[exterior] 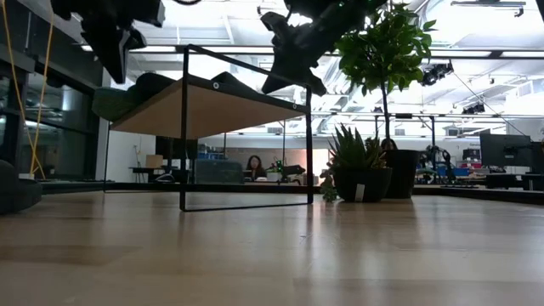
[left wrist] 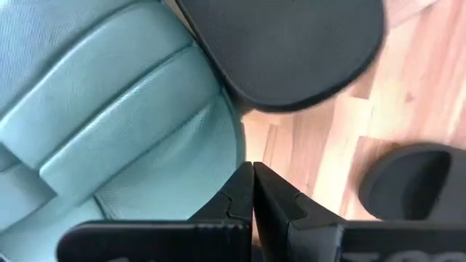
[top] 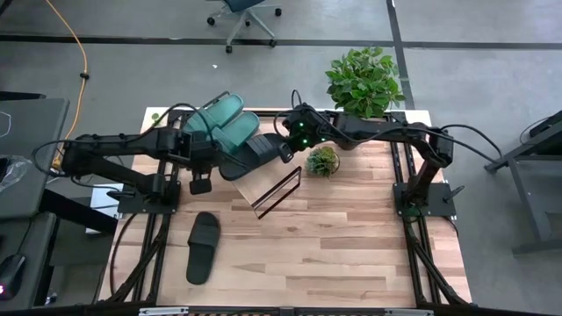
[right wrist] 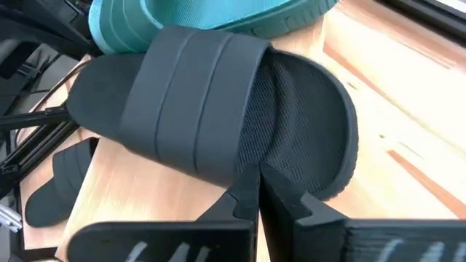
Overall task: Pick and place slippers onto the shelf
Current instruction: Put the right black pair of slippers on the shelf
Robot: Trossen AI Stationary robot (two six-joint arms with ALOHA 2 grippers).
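Resting: three slippers lie on the shelf (top: pixel 279 195); a fourth lies on the table (top: pixel 351 246).
Shelf: slanted wood board in a black wire frame, centre of the high view, its upper end toward the upper left.
Teal slippers: two (top: pixel 219 112) (top: pixel 235 130) side by side at the shelf's upper-left end, long axes running diagonally, lower left to upper right of the high view.
Black slipper on shelf (top: pixel 253 154): just right of the teal pair, touching the nearer one, long axis on the same diagonal; in the right wrist view its wide strap sits across the middle and the open toe end faces the camera.
Black slipper on table (top: pixel 203 246): lower left of the high view, well apart from the shelf, long axis nearly vertical in the frame, tipped slightly right at the top.
Left gripper (top: pixel 201 178): left of the shelf, beside the teal pair; fingers pressed together, nothing between them.
Right gripper (top: pixel 285 151): just right of the black slipper on the shelf; fingers closed tight, empty, tips right at that slipper's toe edge.
Plants: a large one (top: pixel 364 81) at the table's upper right, a small one (top: pixel 322 161) near the shelf's right side.
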